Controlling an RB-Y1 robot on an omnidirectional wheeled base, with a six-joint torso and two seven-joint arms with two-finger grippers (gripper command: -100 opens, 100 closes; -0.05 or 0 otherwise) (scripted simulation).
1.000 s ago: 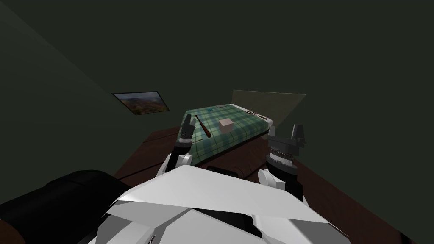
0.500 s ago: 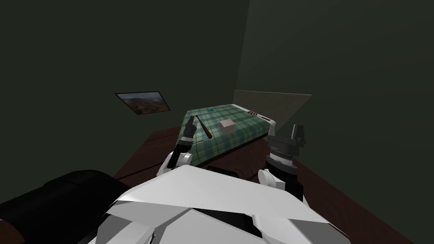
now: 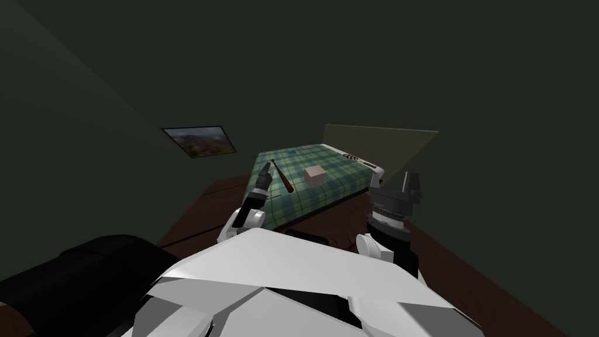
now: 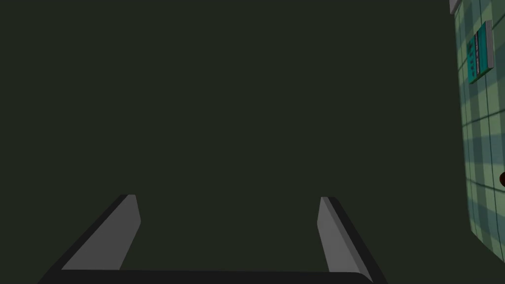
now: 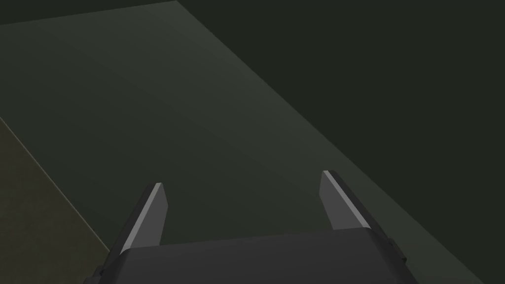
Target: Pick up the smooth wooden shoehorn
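Note:
The shoehorn (image 3: 282, 175) is a small, thin, light tan stick, lying on a green plaid bed (image 3: 333, 184). My left gripper (image 3: 264, 169) hovers at the bed's near left edge, just left of the shoehorn and apart from it. In the left wrist view that gripper (image 4: 227, 197) stands open and empty before a dark wall, with the plaid bed (image 4: 481, 148) along one side. My right gripper (image 3: 411, 178) is raised by the bed's right corner, and its wrist view shows it (image 5: 241, 178) open and empty.
A white cube (image 3: 314, 174) sits on the bed right of the shoehorn. A teal book (image 4: 479, 52) and small dark items (image 3: 351, 157) lie near the headboard (image 3: 386, 143). Dark brown floor (image 3: 193, 216) surrounds the bed. A black bulky shape (image 3: 88, 275) is at my left.
My left gripper has edged to the right, closer to the shoehorn. The head view has shifted slightly. The right arm has stayed put.

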